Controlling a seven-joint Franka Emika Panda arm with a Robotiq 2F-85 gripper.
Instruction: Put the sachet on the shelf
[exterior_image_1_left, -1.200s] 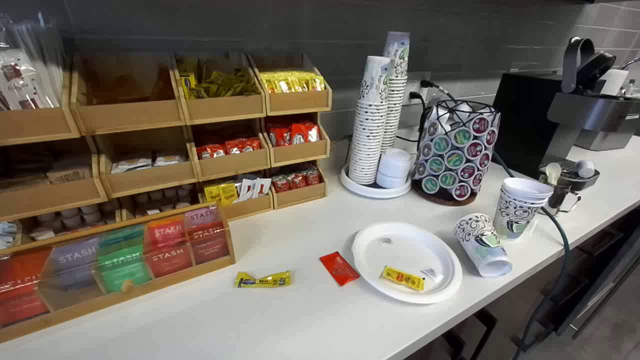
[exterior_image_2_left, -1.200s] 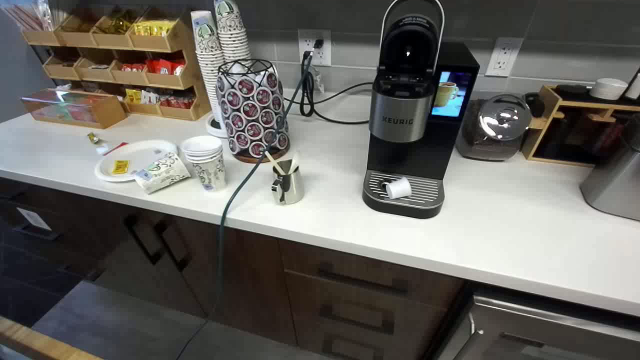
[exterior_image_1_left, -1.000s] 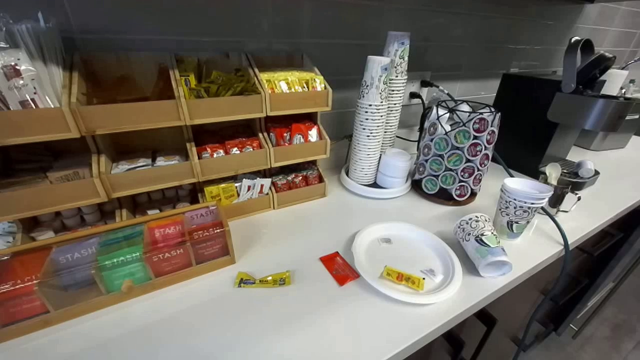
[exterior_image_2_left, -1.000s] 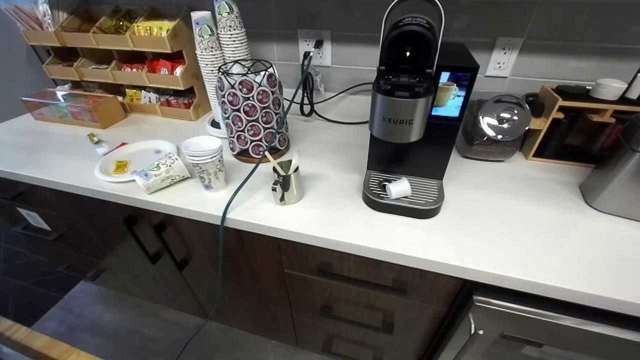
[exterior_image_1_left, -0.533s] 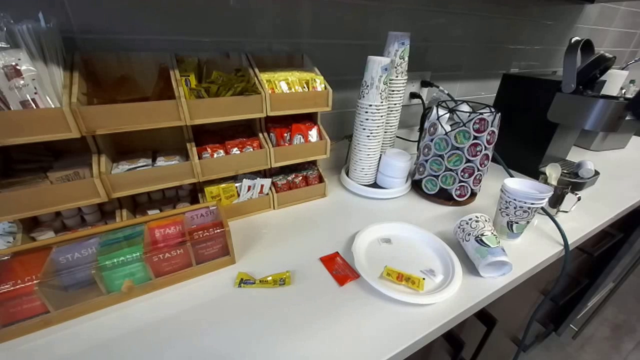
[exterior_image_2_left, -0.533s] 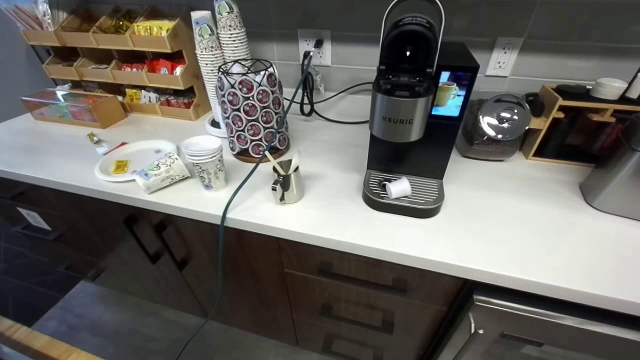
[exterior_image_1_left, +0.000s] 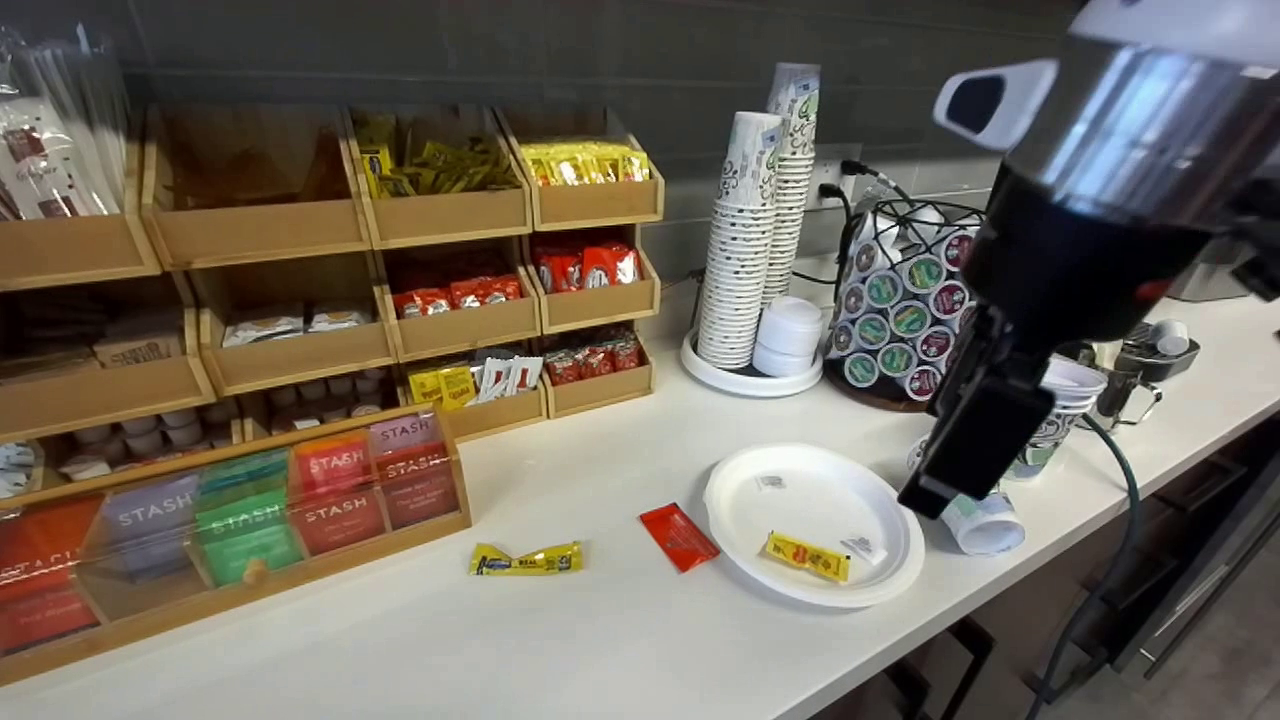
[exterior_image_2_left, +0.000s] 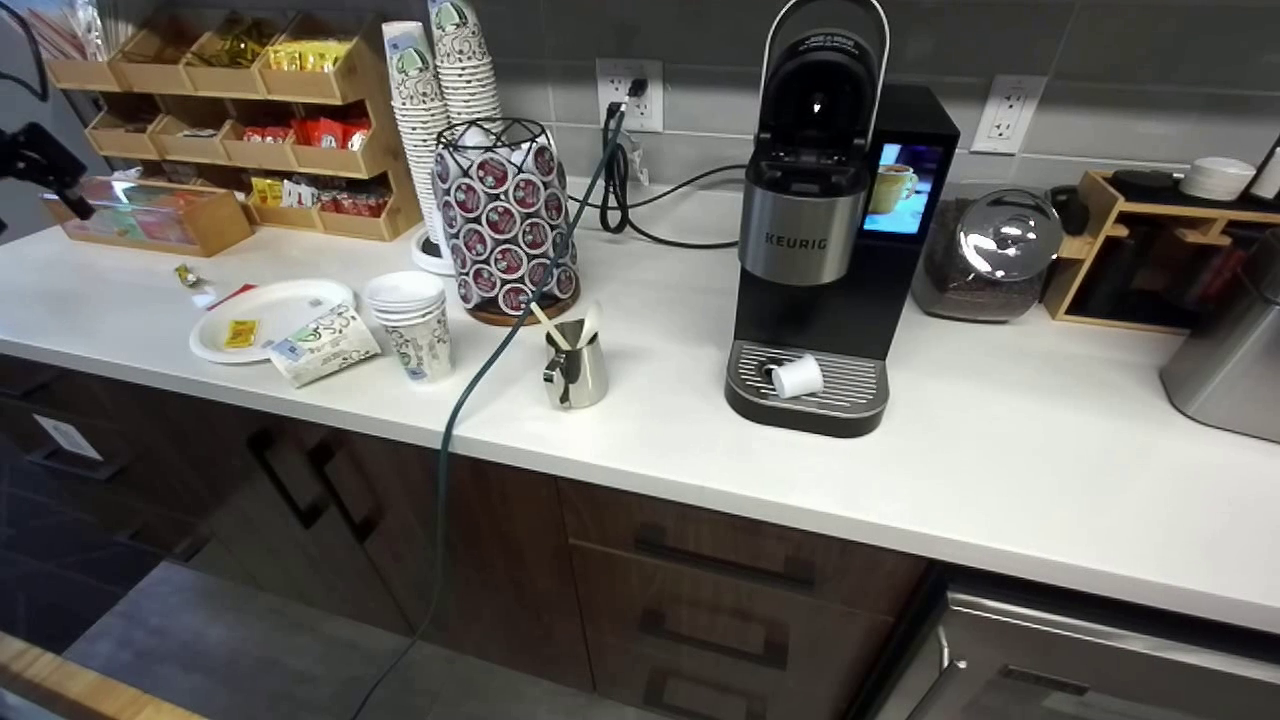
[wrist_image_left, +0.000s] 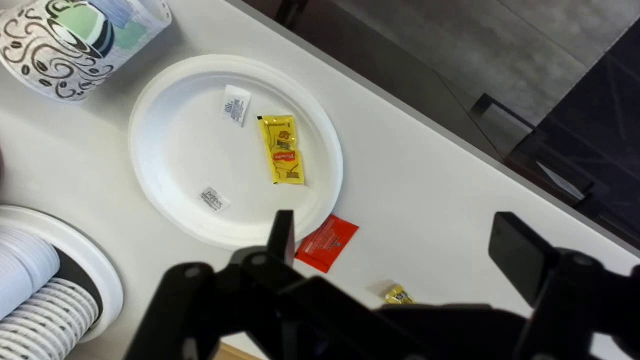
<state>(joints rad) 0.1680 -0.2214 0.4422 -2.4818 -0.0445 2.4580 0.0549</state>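
The sachet is a small flat yellow packet with dark and red print; it lies on the white plate (exterior_image_1_left: 840, 480) in both exterior views, as the sachet (exterior_image_1_left: 807, 556) and the sachet (exterior_image_2_left: 241, 333). The wrist view shows the sachet (wrist_image_left: 282, 150) whole on the plate (wrist_image_left: 180, 150). The shelf is a light-brown wooden rack (exterior_image_1_left: 600, 204) of three tiers of packets, also in an exterior view (exterior_image_2_left: 400, 195); in the wrist view only a bit of it shows at the bottom edge. My gripper (wrist_image_left: 397, 242) is open and empty above the counter, its fingers wide apart. In an exterior view a black finger (exterior_image_1_left: 970, 440) hangs by the plate's edge.
A red packet (exterior_image_1_left: 679, 536) touches the plate's edge. A longer, narrower yellow packet (exterior_image_1_left: 525, 560) lies on the counter. A tipped cup (exterior_image_2_left: 325, 345) and stacked cups (exterior_image_2_left: 410, 320) stand beside the plate. A tea-box tray (exterior_image_1_left: 360, 560), cup stacks (exterior_image_1_left: 742, 260) and a pod rack (exterior_image_2_left: 508, 225) stand behind.
The arm and gripper have come into both exterior views, where they were absent before apart from a dark bit at one edge. The sachet, plate and shelf have not moved.
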